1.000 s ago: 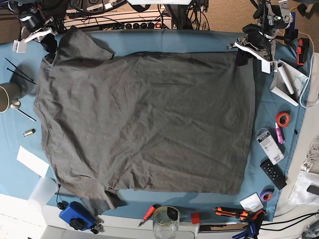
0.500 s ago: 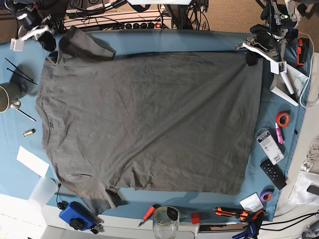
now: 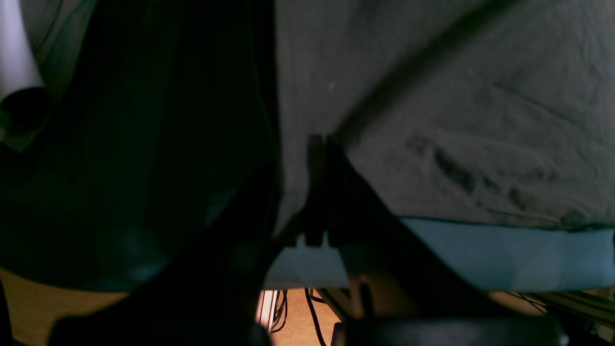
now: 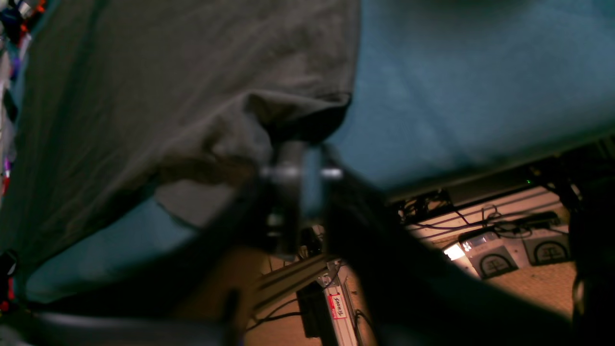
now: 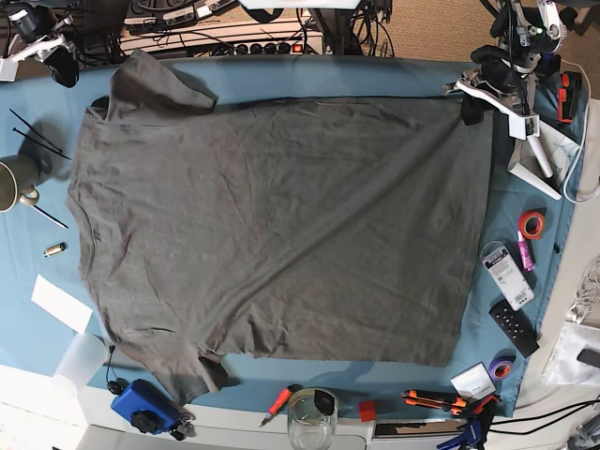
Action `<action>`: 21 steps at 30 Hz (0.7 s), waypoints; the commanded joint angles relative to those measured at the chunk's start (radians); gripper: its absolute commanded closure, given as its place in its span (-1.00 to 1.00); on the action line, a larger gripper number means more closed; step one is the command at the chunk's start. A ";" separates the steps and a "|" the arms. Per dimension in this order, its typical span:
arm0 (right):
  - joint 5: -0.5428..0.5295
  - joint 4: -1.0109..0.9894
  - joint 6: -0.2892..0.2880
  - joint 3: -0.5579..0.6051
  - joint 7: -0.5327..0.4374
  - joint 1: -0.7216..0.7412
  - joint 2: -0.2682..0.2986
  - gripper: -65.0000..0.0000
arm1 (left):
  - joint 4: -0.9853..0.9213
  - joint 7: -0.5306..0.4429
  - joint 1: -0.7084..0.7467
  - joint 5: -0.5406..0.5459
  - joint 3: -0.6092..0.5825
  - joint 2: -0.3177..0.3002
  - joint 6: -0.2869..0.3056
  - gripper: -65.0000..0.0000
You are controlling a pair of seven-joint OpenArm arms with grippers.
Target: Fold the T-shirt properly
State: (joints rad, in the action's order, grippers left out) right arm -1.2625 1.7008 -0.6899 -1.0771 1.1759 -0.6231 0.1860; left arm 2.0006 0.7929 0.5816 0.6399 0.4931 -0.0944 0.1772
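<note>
Because the T-shirt (image 5: pixel 272 234) lies spread flat on the teal cloth (image 5: pixel 375 80) with its long axis from side to side, collar end under my right gripper (image 5: pixel 58 58), I see both far corners near a hand. My left gripper (image 5: pixel 472 108) pinches the hem corner; the right one stands slightly parted and empty, just off the sleeve (image 5: pixel 150 84).

Teal table cloth (image 5: pixel 281 75) spread under everything. Along the left edge: grey mug (image 5: pixel 17 181), 2 black cable ties (image 5: pixel 36 136), white paper slip (image 5: pixel 60 303). Near the front edge: blue box (image 5: pixel 142 406), glass jar (image 5: pixel 311 417), red-handled screwdriver (image 5: pixel 277 402). At the right: orange tape roll (image 5: pixel 532 224), black remote (image 5: pixel 514 327).
</note>
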 commanded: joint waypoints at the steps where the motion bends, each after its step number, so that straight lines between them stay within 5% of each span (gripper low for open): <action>1: -0.024 0.014 -0.008 -0.009 -0.013 -0.009 0.027 0.39 | 0.018 -0.014 0.005 0.011 0.005 -0.006 0.008 1.00; 3: -0.024 0.014 -0.008 -0.009 -0.013 -0.009 0.034 0.18 | 0.018 -0.014 0.005 0.011 0.005 -0.006 0.008 1.00; 9: 0.006 0.013 -0.008 0.013 0.003 0.019 0.033 0.18 | 0.018 -0.014 0.005 0.011 0.005 -0.006 0.008 1.00; 15: 0.084 0.013 -0.008 0.158 -0.002 0.050 0.031 0.18 | 0.018 -0.014 0.005 0.011 0.005 -0.006 0.008 1.00; 21: 0.171 0.013 -0.008 0.205 -0.034 0.060 -0.015 0.18 | 0.018 -0.015 0.005 0.011 0.005 -0.006 0.008 1.00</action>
State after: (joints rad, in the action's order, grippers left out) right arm -1.0729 1.7004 -0.6899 -0.8635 1.1629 -0.5579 0.1551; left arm 2.0006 0.7933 0.5816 0.6403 0.4931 -0.0948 0.1772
